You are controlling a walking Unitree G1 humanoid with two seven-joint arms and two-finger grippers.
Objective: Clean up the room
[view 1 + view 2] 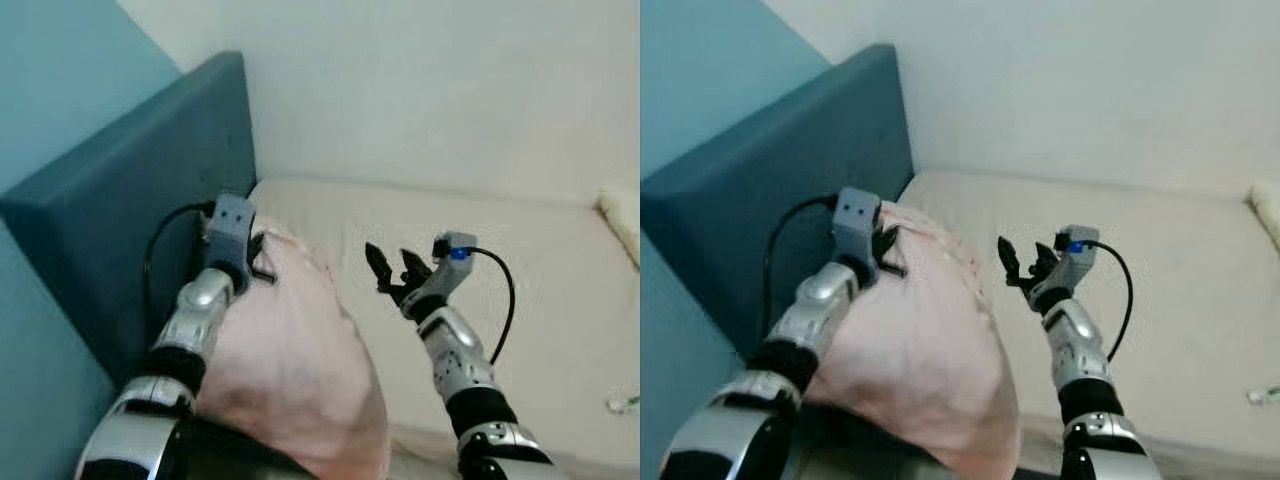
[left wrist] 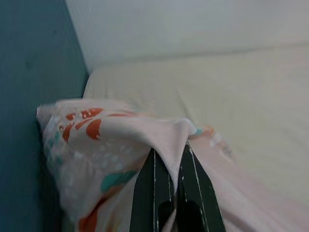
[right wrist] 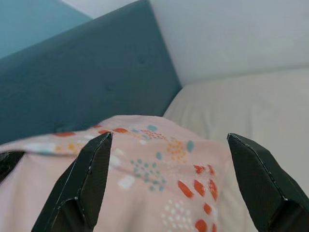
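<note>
Left eye view, reading left to right: the teal headboard point(image 1: 150, 170) rises just left of the left gripper point(image 1: 258, 262), whose fingers are pinched closed on a fold of the pink pillow point(image 1: 290, 370). That pillow, printed with orange and teal marks, bulges below and to the right of this gripper, its far corner against the headboard. Further right, the right gripper point(image 1: 392, 268) hovers with its fingers spread wide and nothing between them, just right of the pillow and apart from it, above the cream mattress point(image 1: 540, 290). Beyond both grippers stands the pale wall point(image 1: 430, 90).
</note>
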